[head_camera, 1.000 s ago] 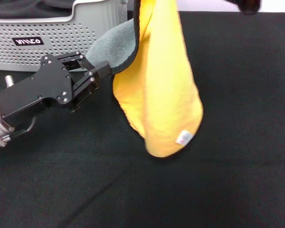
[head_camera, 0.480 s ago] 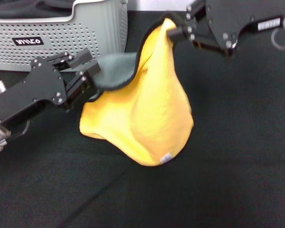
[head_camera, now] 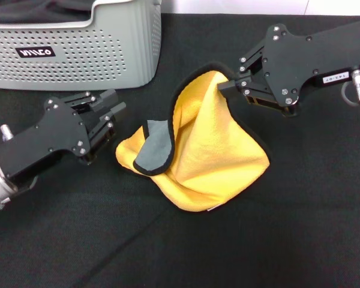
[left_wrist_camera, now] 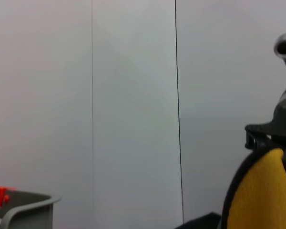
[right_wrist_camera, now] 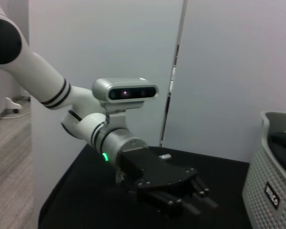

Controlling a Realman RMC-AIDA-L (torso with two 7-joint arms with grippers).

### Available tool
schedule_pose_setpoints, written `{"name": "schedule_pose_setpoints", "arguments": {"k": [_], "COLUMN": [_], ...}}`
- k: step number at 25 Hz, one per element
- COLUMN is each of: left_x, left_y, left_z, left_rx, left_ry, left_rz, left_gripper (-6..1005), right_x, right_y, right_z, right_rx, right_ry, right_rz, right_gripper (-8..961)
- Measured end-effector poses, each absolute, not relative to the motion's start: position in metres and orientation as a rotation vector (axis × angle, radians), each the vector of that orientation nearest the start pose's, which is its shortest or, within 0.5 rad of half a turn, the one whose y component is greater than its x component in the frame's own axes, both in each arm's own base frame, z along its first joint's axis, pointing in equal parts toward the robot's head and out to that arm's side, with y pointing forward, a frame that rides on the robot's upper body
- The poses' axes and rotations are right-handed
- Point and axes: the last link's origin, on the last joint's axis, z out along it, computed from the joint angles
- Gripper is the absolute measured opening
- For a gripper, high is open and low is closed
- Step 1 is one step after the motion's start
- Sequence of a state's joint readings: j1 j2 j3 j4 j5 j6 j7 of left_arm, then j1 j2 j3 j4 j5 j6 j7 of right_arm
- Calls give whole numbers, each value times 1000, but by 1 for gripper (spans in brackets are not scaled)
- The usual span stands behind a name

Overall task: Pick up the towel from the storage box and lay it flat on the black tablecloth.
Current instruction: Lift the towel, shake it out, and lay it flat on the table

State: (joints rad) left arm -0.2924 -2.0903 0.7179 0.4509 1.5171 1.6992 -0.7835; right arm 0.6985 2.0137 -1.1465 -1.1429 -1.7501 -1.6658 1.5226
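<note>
The right gripper (head_camera: 227,84) pinches the towel (head_camera: 210,150) by its far corner; the left gripper (head_camera: 115,118), open, sits just beside the towel's near-left edge.

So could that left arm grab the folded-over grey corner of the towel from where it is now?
Probably yes: the left gripper sits open beside the towel, with only bare black tablecloth between it and the grey flap.

Yellow-orange towel (head_camera: 210,150) with grey underside, black tablecloth (head_camera: 300,228), pale grey-green perforated storage box (head_camera: 84,57).
</note>
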Motion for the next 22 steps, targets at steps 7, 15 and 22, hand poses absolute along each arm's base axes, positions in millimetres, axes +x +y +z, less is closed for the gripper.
{"name": "schedule_pose_setpoints", "arguments": {"k": [7, 15, 22], "left_x": [-304, -310, -312], "left_y": [260, 249, 239], "left_z": [-9, -35, -44], "left_rx": [-2301, -2320, -2312], "left_ry": [-188, -58, -44], "left_rz": [-934, -808, -794], "left_gripper": [315, 395, 488], "right_x": [93, 80, 78], "right_y": [364, 375, 392], "right_z": [34, 29, 21], "right_rx": [-2944, -2924, -2931], "right_ry": [-313, -332, -254], "right_rz": [627, 624, 640], "right_gripper": [8, 8, 8]}}
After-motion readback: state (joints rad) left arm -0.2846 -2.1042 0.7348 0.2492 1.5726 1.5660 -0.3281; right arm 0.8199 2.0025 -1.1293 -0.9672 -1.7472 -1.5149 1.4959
